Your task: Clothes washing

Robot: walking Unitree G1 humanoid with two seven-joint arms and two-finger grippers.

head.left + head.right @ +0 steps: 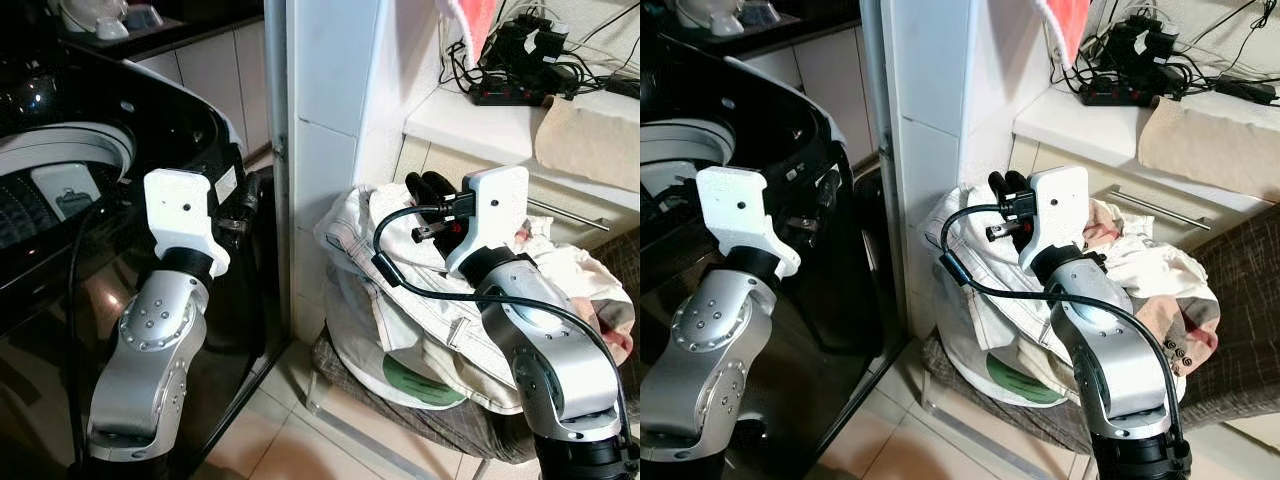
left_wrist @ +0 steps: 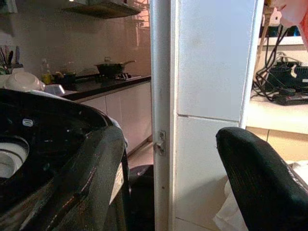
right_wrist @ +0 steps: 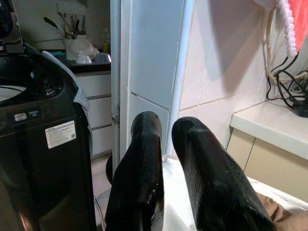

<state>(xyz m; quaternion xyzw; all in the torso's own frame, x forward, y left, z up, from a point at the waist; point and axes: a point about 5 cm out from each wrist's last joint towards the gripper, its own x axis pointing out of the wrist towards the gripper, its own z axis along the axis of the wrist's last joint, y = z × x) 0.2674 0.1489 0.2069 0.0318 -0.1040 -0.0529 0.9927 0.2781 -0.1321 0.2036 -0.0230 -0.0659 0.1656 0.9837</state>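
My right gripper (image 1: 432,186), fingers nearly closed and empty, hovers just above the clothes (image 1: 420,300), right of the washing machine (image 1: 90,150).

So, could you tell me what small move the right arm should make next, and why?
Probably lower the right gripper onto the pile of clothes and open its fingers. It hovers just above the pile, fingers close together and holding nothing, while the washing machine stands with its drum open beside the left gripper.
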